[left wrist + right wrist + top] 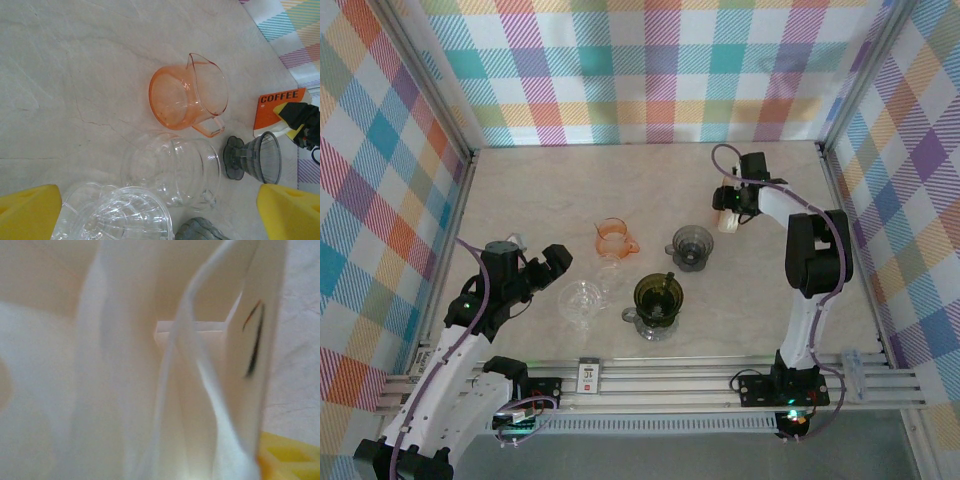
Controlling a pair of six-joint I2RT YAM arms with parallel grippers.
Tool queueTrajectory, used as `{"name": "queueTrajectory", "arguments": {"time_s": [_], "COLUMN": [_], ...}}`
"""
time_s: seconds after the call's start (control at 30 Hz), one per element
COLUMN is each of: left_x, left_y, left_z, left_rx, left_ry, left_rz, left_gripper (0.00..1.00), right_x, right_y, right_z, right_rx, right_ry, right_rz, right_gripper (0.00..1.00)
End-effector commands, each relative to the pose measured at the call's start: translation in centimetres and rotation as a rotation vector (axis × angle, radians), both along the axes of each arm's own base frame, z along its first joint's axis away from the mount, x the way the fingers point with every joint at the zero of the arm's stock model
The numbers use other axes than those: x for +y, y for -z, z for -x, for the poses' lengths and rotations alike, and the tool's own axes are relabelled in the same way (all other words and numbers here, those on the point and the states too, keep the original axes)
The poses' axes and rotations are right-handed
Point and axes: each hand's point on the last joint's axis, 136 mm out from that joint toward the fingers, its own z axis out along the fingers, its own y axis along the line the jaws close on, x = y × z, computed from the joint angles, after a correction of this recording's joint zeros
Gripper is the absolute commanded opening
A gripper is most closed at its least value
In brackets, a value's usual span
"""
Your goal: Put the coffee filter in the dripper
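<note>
White coffee filters (150, 390) stand packed close in front of the right wrist camera, blurred, with one yellow fingertip (292, 460) beside them. From above, my right gripper (728, 207) points down into the top of the filter pack (728, 224) at the back right; how wide its jaws stand is hidden. The pack's orange COFFEE label (277, 111) faces the left wrist camera. A grey dripper (692, 247) stands left of the pack, and a clear ribbed dripper (120, 215) lies on the table below my open left gripper (160, 222).
An orange pitcher (613, 238) stands mid-table with a clear glass server (172, 167) just in front of it. A dark green dripper on a server (657, 300) sits near the front centre. Plaid walls (640, 70) close in the table (540, 190) on three sides.
</note>
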Motion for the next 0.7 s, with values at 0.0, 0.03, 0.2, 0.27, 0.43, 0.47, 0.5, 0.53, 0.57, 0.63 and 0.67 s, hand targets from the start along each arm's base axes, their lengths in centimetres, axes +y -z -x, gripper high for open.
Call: {"name": "queueTrajectory", "arguments": {"time_s": [0.0,0.03,0.2,0.27,0.43,0.47,0.5,0.53,0.57,0.63,0.67], "left_x": [-0.4,-0.4,-0.5,-0.5,-0.7,-0.7,-0.7,-0.7,-0.7,-0.7,-0.7], "left_y": [-0.7,-0.8,-0.9,-1.0,-1.1,-1.1,-1.1,-1.1,-1.0,-1.0,-0.9], "left_z": [-0.5,-0.5,-0.5,-0.5,-0.5,-0.5,-0.4,-0.4,-0.4,-0.4,-0.4], "left_rx": [-0.029,-0.029,-0.031,-0.032,-0.035,-0.034,-0.033,-0.034,-0.033,-0.032,-0.029], "left_ry": [-0.002,-0.002,0.001,0.003,0.008,0.009,0.010,0.011,0.011,0.010,0.010], "left_rz": [0.022,0.023,0.032,0.034,0.039,0.038,0.039,0.040,0.040,0.041,0.040], "left_gripper": [1.00,1.00,1.00,1.00,1.00,1.00,1.00,1.00,1.00,1.00,1.00], "right_x": [1.5,1.6,1.8,1.5,0.8,0.9,1.0,1.1,1.1,1.4,1.5], "right_y": [-1.4,-1.4,-0.7,-0.6,-0.3,-0.3,-0.6,-1.0,-1.4,-2.4,-3.1], "right_z": [0.8,1.0,2.5,2.8,3.9,4.0,4.1,4.2,4.2,4.2,4.3], "right_rx": [-0.017,-0.012,0.027,0.036,0.052,0.048,0.040,0.031,0.022,-0.002,-0.016], "right_ry": [-0.123,-0.134,-0.165,-0.165,-0.155,-0.158,-0.159,-0.157,-0.153,-0.146,-0.142], "right_rz": [-0.038,-0.038,-0.042,-0.030,0.003,-0.001,-0.008,-0.015,-0.024,-0.038,-0.044], "right_gripper": [0.68,0.68,0.67,0.67,0.75,0.79,0.81,0.83,0.84,0.86,0.87]}}
